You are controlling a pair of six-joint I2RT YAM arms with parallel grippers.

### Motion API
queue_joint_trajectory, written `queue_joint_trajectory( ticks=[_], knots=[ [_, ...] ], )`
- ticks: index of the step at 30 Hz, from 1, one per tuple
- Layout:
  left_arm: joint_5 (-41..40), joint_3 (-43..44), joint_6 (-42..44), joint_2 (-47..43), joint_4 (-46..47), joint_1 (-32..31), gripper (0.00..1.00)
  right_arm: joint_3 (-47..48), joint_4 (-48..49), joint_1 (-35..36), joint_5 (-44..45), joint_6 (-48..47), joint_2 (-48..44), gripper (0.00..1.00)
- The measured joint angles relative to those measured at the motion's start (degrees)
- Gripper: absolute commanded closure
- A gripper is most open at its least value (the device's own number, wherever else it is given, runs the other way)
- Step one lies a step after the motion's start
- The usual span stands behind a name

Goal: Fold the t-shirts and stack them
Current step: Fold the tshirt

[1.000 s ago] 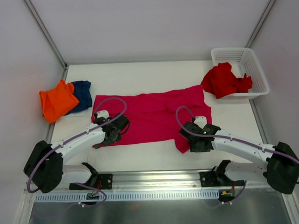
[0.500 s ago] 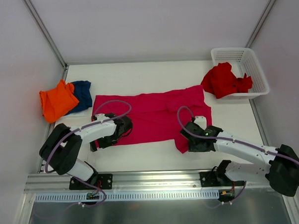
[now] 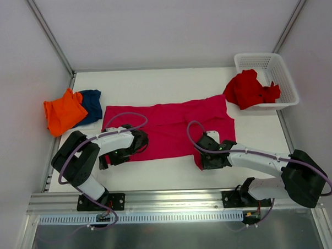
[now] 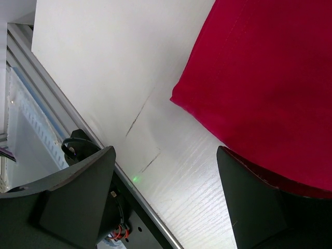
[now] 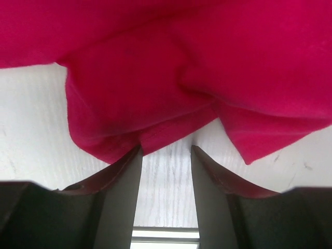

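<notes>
place: robot lab cell | cues: white panel walls (image 3: 167,25), aluminium rail (image 3: 175,198)

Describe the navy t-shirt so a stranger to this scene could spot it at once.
On the table, at its left edge, lie two bunched shirts. The navy t-shirt is the dark one tucked partly under the orange t-shirt, on its right in the top view.
</notes>
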Motion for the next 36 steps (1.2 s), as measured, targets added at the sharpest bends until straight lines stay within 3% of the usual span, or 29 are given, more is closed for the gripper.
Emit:
queue_joint_trajectory(
  ticks=[18,26,36],
  knots=[
    [-0.02,0.46,0.07,0.22,-0.66,0.0,0.19,5.11,-8.28,-3.02,10.43,0.76,-2.99,0.51],
    [0.0,0.68,1.14,0.57,-0.55,0.0,0.19,4.11,-9.55,-9.03,11.06,0.63,-2.89,0.5],
    [0.0,0.7,1.75,0.94,-0.48,0.0,0.19,-0.24,-9.55,-9.75,9.25,0.79,-3.08,0.5]
  ],
)
